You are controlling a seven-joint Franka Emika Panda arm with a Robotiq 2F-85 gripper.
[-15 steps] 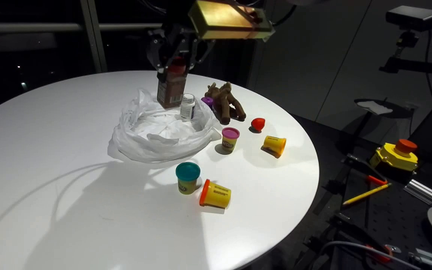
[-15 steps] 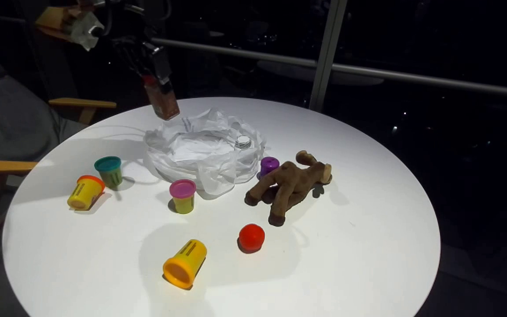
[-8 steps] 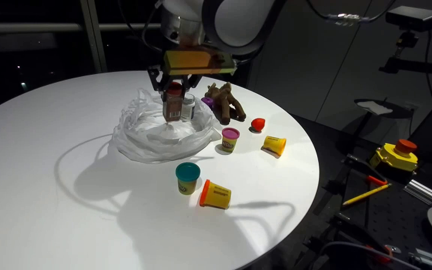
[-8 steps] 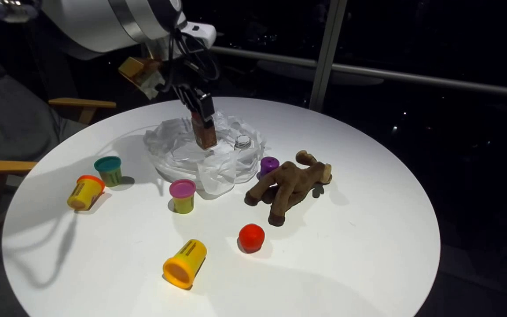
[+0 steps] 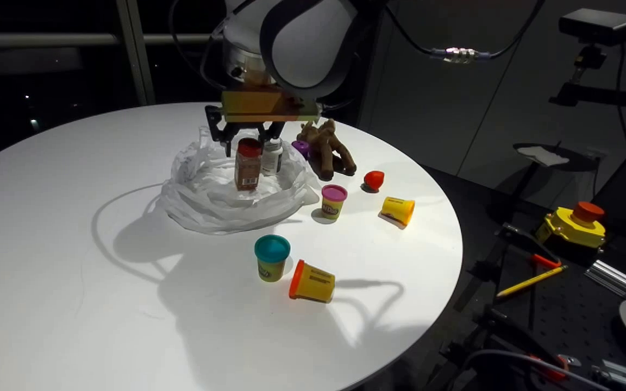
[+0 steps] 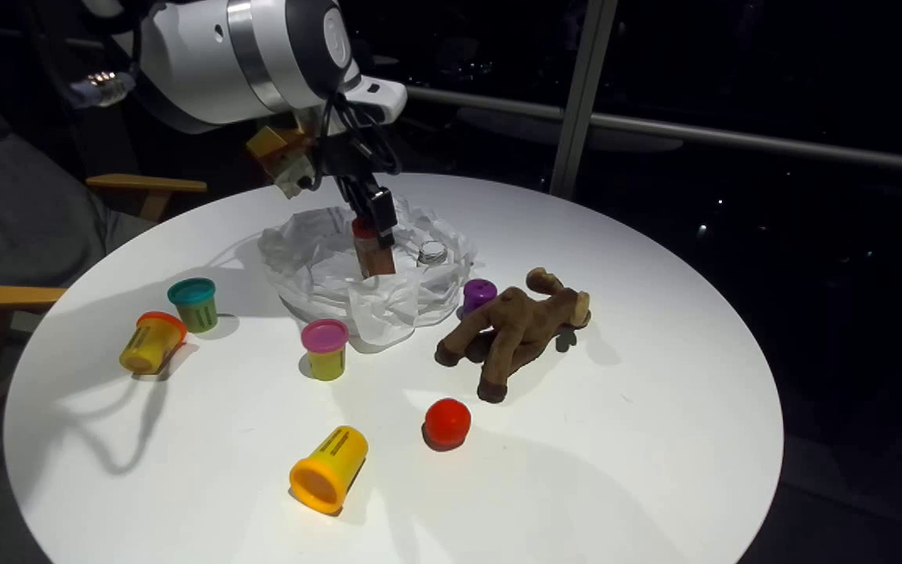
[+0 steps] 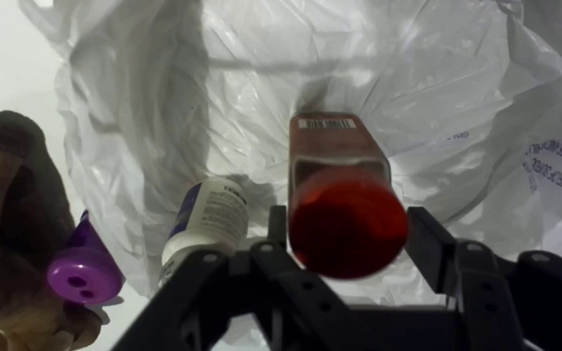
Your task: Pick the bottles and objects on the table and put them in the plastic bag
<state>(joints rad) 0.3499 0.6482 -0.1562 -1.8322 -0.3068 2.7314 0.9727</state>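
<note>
The hand (image 5: 245, 153) is held low over the opening of the plastic bag (image 5: 212, 210), its fingers (image 7: 430, 248) spread to either side of the red-capped bottle (image 5: 247, 172); in an exterior view a gap can be seen between one finger and the cap (image 5: 249, 146). The bottle is placed nearly upright inside the bag, its body below the hand. Just beyond one finger, also inside the bag, a white bottle (image 7: 215, 209) is partly hidden by the hand in the wrist view. Outside the bag on that side of the hand, a purple object (image 7: 86, 275) and a brown plush animal (image 6: 525, 321) are seen close together. Further from the hand on the table (image 6: 654, 423), a pink-lidded tub (image 6: 326, 348) and a teal-lidded tub (image 5: 271, 258) are stood upright, an orange-lidded tub (image 5: 314, 282) and a yellow tub (image 6: 337, 454) are laid sideways, and a red piece (image 6: 448, 423) is seen.
</note>
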